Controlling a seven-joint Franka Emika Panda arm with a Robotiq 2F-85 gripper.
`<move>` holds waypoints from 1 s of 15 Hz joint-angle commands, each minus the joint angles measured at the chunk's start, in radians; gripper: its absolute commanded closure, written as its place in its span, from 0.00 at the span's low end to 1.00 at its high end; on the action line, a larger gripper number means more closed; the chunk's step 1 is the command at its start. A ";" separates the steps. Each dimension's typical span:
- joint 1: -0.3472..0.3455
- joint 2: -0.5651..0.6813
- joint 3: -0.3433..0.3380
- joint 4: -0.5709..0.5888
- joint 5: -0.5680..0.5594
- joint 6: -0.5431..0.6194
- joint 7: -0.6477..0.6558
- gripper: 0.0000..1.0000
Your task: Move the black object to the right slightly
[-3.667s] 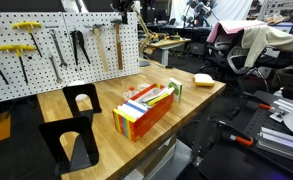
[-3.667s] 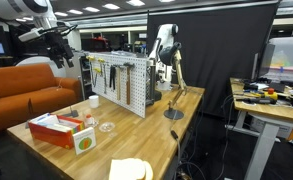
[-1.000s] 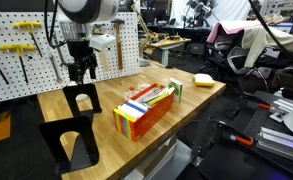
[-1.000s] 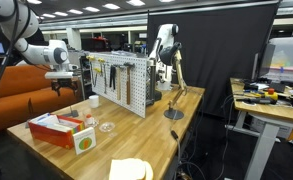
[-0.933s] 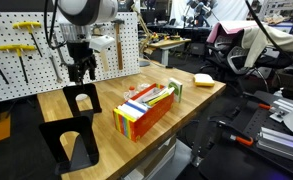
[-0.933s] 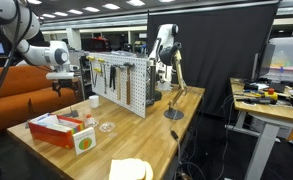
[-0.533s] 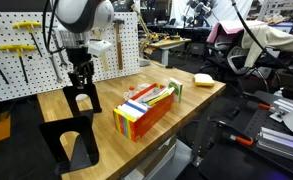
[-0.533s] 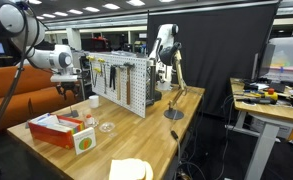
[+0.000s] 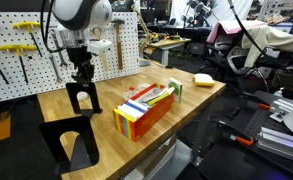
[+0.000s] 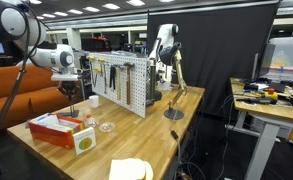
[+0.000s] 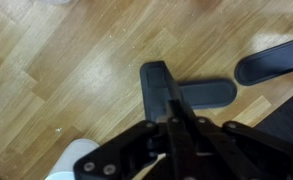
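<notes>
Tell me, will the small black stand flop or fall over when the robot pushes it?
Probably not floppy: the small black stand looks like thin bent metal, so likely stiff. Its flat foot on the wooden table should steady it, though a push high up might tip it. It may slide easily.

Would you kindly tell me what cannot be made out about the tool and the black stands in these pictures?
1. Whether the tool is shut on the black object: it is tiny in an exterior view, and in the wrist view the dark tool blurs into the dark panel.
2. The black object in an exterior view: visible beyond the box, but too small to see in detail.
3. The larger black stand: cut off by the wrist view's right edge.
</notes>
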 commanded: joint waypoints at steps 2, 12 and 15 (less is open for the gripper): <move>0.003 0.008 -0.005 0.029 0.022 -0.052 -0.016 0.99; -0.028 -0.033 -0.002 -0.027 -0.019 -0.065 -0.066 0.99; -0.040 -0.056 -0.002 -0.055 -0.033 -0.068 -0.105 0.99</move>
